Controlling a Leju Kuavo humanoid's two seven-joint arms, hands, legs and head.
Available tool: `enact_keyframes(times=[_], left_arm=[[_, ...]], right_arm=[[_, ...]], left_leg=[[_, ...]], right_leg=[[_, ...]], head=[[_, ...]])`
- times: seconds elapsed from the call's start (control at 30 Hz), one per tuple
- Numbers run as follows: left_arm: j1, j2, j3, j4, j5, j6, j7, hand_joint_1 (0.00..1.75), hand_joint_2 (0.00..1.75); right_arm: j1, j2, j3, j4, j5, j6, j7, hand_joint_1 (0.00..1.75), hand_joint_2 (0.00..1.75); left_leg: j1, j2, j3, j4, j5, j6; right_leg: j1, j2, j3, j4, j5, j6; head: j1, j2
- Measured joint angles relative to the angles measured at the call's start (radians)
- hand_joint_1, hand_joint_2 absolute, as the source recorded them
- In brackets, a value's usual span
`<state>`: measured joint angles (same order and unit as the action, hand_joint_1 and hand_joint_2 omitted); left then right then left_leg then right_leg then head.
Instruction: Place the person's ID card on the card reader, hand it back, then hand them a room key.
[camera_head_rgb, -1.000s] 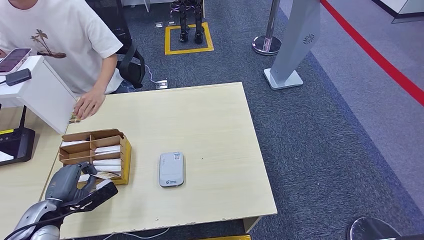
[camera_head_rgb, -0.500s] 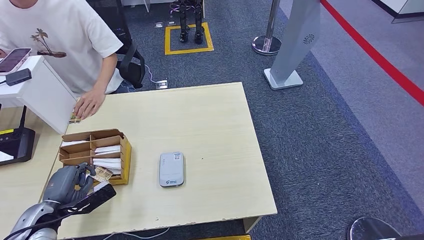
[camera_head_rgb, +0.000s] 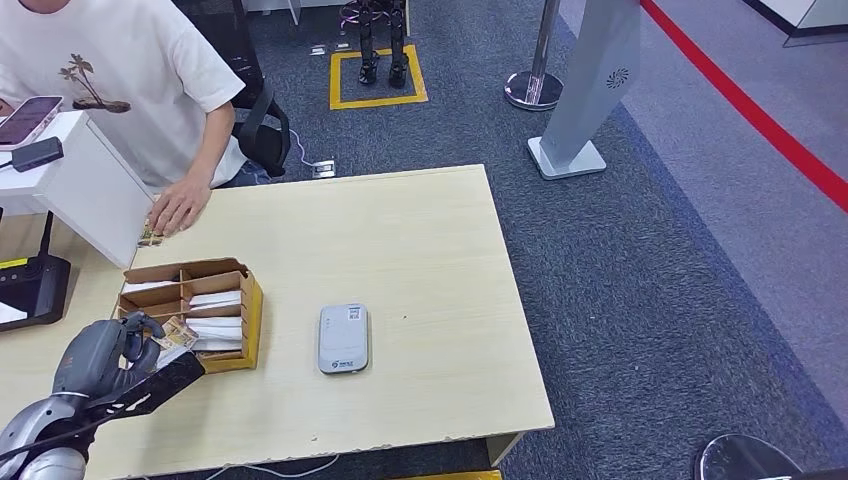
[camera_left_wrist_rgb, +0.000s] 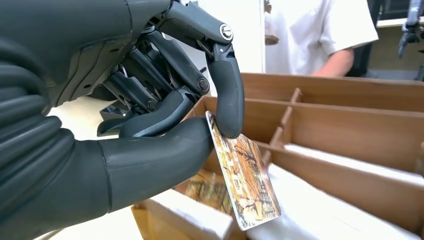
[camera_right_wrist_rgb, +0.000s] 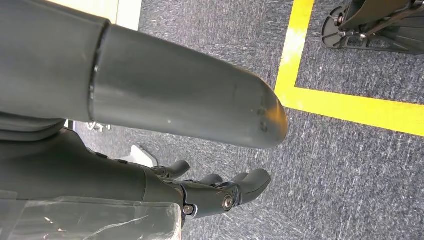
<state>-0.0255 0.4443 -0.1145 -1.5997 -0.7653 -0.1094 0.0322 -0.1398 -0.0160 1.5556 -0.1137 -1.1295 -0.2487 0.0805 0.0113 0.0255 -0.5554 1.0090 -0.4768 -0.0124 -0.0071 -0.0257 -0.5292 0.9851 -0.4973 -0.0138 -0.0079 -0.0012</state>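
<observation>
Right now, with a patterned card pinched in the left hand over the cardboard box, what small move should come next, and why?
Probably lift the room key card clear of the cardboard box, then carry it toward the person's hand. The left hand holds the card between thumb and finger, its lower end close above the white cards.

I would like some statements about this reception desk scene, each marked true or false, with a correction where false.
1. The left hand pinches a patterned card between thumb and fingers. True.
2. A card lies on top of the card reader. False: nothing lies on the reader.
3. The cardboard box has dividers and holds white cards. True.
4. The person's hand rests on the reader. False: it rests near the table's far left corner.
5. The right hand holds a card. False: it hangs over the carpet, holding nothing.
</observation>
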Motion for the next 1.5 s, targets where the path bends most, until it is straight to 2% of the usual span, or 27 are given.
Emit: enact_keyframes(times=[0.37,0.63,0.9,1.5], left_arm=[[-0.055,0.025,0.059,-0.006,0.047,-0.001,-0.005,1.75,1.75],[-0.086,0.025,0.101,-0.006,0.049,0.045,-0.014,1.75,1.75],[-0.117,0.025,0.142,0.004,0.049,0.053,-0.015,1.75,1.75],[-0.177,0.016,0.156,0.092,0.048,0.053,-0.015,1.75,1.75]], right_arm=[[-0.003,0.000,0.000,0.000,0.000,-0.001,0.001,0.00,0.00],[-0.004,0.000,0.000,0.000,0.002,0.001,0.000,0.00,0.00],[-0.005,0.000,0.000,0.000,0.015,0.007,0.002,0.00,0.00],[-0.006,0.000,0.000,0.000,0.023,0.021,0.007,0.00,0.00]], left_leg=[[0.000,0.000,0.000,0.000,0.000,0.000],[0.000,0.000,0.000,0.000,0.000,0.000],[0.000,0.000,0.000,0.000,0.000,0.000],[0.000,0.000,0.000,0.000,0.000,0.000]], right_leg=[[0.000,0.000,0.000,0.000,0.000,0.000],[0.000,0.000,0.000,0.000,0.000,0.000],[0.000,0.000,0.000,0.000,0.000,0.000],[0.000,0.001,0.000,0.000,0.000,0.000]], head=[[0.001,0.000],[0.001,0.000],[0.001,0.000],[0.001,0.000]])
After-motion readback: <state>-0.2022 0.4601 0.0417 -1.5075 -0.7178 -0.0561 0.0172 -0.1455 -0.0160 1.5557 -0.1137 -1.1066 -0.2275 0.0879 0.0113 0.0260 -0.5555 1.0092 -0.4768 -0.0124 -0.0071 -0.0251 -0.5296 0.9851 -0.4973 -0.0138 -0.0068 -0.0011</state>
